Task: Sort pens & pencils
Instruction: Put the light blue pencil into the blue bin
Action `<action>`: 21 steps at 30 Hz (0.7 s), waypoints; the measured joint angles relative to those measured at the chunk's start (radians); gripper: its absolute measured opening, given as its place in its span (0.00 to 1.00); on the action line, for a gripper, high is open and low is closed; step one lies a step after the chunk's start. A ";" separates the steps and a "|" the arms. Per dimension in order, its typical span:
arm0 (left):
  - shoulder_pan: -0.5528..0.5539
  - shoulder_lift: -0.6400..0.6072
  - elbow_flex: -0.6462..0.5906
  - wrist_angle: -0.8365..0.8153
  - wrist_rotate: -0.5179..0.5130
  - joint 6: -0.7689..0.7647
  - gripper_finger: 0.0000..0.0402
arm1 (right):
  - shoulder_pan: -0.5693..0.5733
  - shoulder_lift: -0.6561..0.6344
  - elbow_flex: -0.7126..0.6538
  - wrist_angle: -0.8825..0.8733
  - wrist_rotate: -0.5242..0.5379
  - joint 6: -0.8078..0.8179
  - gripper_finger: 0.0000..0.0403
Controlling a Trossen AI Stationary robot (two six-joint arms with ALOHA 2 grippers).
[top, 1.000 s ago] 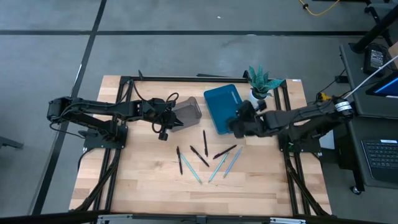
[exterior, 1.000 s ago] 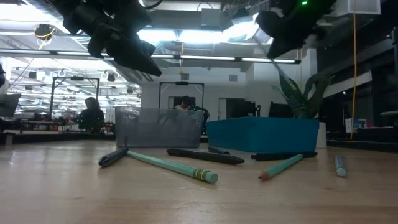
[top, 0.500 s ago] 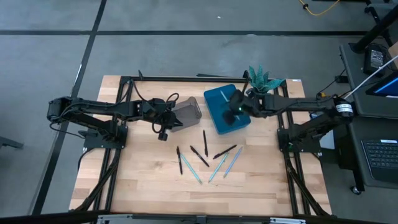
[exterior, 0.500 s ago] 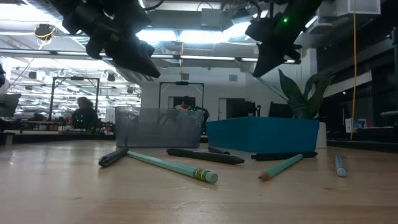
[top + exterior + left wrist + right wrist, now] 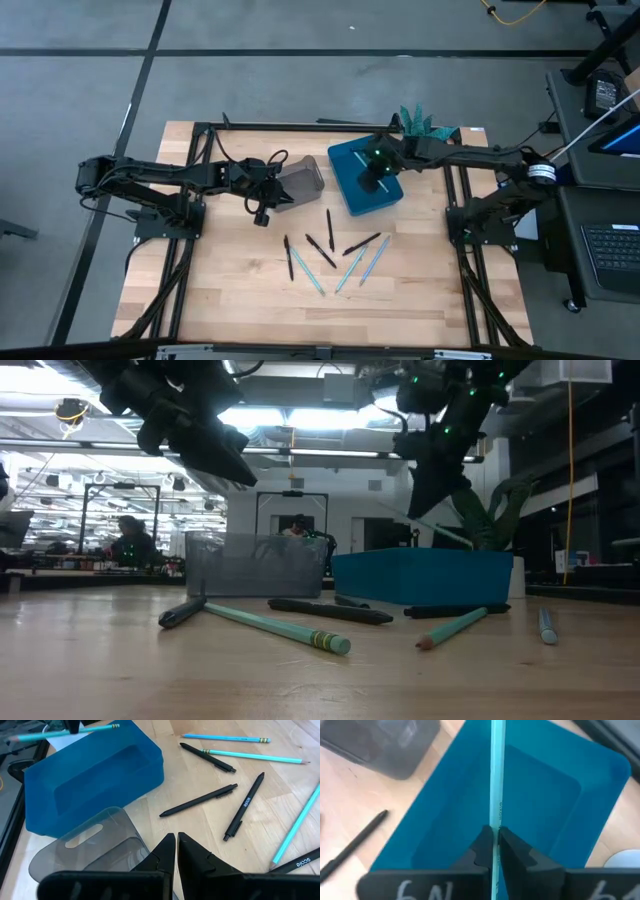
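My right gripper (image 5: 375, 177) hangs over the blue bin (image 5: 352, 170), shut on a light blue pencil (image 5: 496, 775). The left wrist view also shows that pencil (image 5: 95, 729), high above the blue bin (image 5: 95, 780). My left gripper (image 5: 268, 196) is shut and touches nothing; it hovers beside the clear grey bin (image 5: 302, 180). Several black sticks (image 5: 320, 250) and three light blue sticks (image 5: 350, 268) lie flat on the wooden table, on the near side of the bins. My right gripper pinches the light blue pencil's shaft (image 5: 495, 822) between its two fingers, coming from above and pointing down. The pencil is lifted clear over the blue bin. It slants slightly in the low view (image 5: 455, 538), and both ends stick out past the fingers.
A potted plant (image 5: 425, 125) stands at the table's far right, behind the blue bin. The black frame rails (image 5: 190, 250) run along the table's left and right sides. Bare wood (image 5: 250, 295) lies on the near side of the sticks.
My right gripper has carried the pencil from the blue bin's near right side toward the table's far edge and over the bin. It has then come down closer to the bin. The sticks on the table have stayed put.
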 joint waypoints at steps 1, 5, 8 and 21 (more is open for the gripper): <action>0.000 0.000 0.000 0.000 0.000 0.000 0.03 | -0.008 0.009 0.000 0.000 -0.008 -0.006 0.06; 0.000 0.000 0.000 0.000 0.000 0.000 0.03 | -0.032 0.047 0.000 0.012 -0.045 -0.033 0.06; 0.000 0.000 0.000 0.001 0.000 0.000 0.03 | -0.045 0.072 0.000 0.022 -0.069 -0.049 0.06; 0.000 0.000 0.000 0.000 0.000 0.000 0.03 | -0.109 0.209 0.000 0.034 -0.210 -0.117 0.06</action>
